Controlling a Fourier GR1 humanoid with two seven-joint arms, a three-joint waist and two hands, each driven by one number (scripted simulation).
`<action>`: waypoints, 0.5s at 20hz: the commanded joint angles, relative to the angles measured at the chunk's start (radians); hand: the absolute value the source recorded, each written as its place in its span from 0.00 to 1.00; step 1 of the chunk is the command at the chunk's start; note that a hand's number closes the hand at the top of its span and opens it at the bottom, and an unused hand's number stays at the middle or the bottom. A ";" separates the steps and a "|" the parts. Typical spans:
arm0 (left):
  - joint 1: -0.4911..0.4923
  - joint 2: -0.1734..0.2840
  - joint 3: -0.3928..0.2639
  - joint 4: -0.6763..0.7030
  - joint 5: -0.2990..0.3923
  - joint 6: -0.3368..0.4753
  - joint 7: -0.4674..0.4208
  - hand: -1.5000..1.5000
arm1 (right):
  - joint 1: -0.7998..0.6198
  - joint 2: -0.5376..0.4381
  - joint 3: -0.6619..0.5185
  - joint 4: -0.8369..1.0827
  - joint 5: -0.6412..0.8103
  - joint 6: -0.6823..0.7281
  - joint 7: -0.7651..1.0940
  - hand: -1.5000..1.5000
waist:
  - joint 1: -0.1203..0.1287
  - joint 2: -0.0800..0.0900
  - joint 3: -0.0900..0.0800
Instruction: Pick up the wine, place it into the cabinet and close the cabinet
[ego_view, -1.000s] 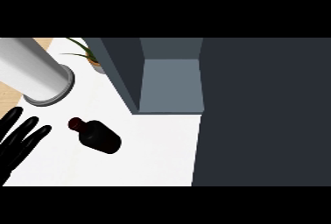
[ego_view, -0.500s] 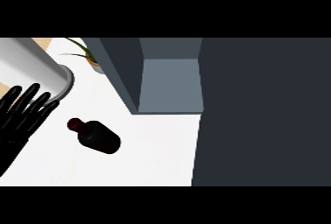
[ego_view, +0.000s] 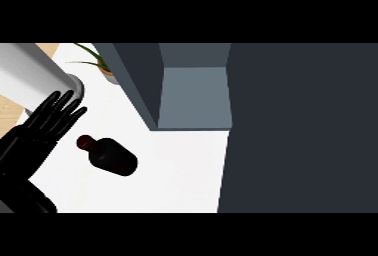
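Dark wine bottle (ego_view: 108, 155), one; one open cabinet (ego_view: 193, 95).

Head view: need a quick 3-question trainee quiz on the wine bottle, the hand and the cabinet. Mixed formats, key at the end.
1. True or false: the left hand grips the wine bottle.
2. The bottle is: A) upright in the cabinet; B) standing on the white counter; C) lifted off the counter.
3. Fill in: the potted plant stands to the ____ of the cabinet.

Key: 1 false, its fingers are straight and apart from the bottle. 2 B. 3 left.
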 joint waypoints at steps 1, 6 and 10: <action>0.036 0.010 0.024 0.142 -0.082 -0.139 -0.124 0.00 | -0.008 -0.018 -0.059 -0.090 -0.101 0.004 0.059 0.00 | 0.002 0.000 0.000; -0.057 -0.046 -0.019 0.304 -0.245 -0.116 -0.212 0.00 | 0.054 0.012 0.010 -0.072 -0.017 0.016 -0.001 0.00 | 0.000 0.000 0.000; -0.083 -0.046 -0.001 0.498 -0.371 -0.150 -0.395 0.00 | -0.001 -0.008 -0.041 -0.092 -0.067 0.001 0.069 0.00 | -0.002 0.001 -0.001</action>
